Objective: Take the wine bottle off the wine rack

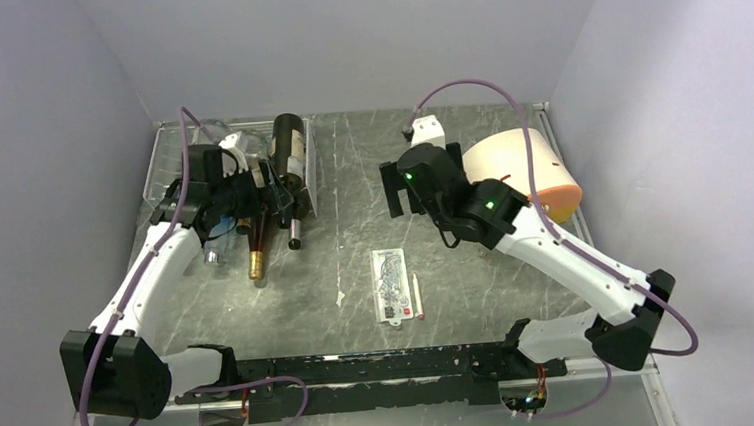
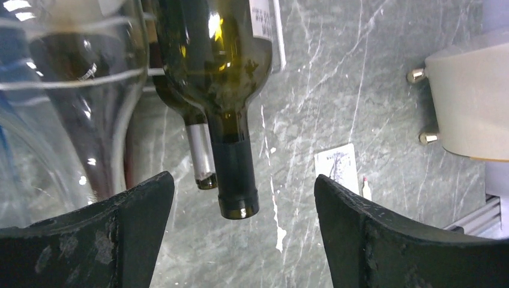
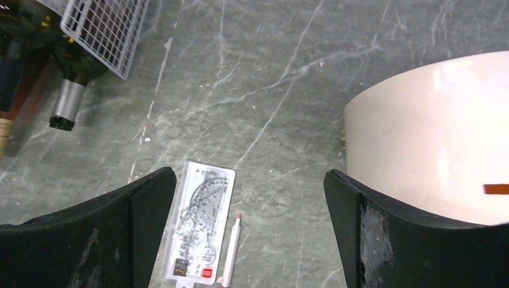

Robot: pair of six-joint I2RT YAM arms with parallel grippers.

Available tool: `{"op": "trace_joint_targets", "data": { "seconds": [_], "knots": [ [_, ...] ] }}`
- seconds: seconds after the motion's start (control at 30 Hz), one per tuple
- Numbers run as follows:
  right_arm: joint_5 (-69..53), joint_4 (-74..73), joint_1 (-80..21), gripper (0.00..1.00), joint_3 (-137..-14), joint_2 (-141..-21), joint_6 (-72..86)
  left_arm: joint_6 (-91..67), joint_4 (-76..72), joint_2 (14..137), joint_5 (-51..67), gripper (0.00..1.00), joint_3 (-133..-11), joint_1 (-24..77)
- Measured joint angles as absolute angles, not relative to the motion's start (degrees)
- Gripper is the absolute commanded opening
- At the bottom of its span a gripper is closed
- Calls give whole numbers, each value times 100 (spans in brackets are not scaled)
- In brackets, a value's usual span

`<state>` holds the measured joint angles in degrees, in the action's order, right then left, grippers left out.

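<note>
My left claw [image 2: 241, 186] wide open, empty; bottle [image 2: 219, 66] neck dead ahead between jaws, not touching. Bottle base cut off, rack [image 1: 307, 163] mostly hidden. Right claw [image 3: 249, 180] gaping, empty.

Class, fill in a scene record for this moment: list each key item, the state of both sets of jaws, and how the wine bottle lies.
Wine bottle: dark green, black capsule, neck toward the arms
Wine rack: white wire, back left
Left jaws: open, either side of the bottle's neck, not touching
Right jaws: open, empty, above protractor pack and white pen
Other: cream rounded object, right side
</note>
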<state>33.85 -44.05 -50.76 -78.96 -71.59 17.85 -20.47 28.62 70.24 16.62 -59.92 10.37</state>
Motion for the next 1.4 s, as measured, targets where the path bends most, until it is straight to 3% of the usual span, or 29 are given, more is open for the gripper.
{"op": "trace_joint_targets", "data": {
  "seconds": [0.4,0.6,0.83,1.13,1.4],
  "knots": [
    [2668,-4108,-5092,100,-7765,-7253,1944,-2211,2399,7371,1824,79,-5535,1179],
    [2663,-4058,-5098,100,-7749,-7220,1916,-2209,2123,7684,1833,66,-5522,1271],
    [2703,-4066,-5098,100,-7701,-7214,1909,-2211,1826,7942,1833,59,-5489,1271],
    [2727,-4163,-5098,100,-7561,-7172,1925,-2222,1608,8134,1833,56,-5474,1271],
    [2663,-4156,-5098,100,-7384,-7022,1957,-2318,1424,8191,1914,39,-5319,1271]
  ]
}}
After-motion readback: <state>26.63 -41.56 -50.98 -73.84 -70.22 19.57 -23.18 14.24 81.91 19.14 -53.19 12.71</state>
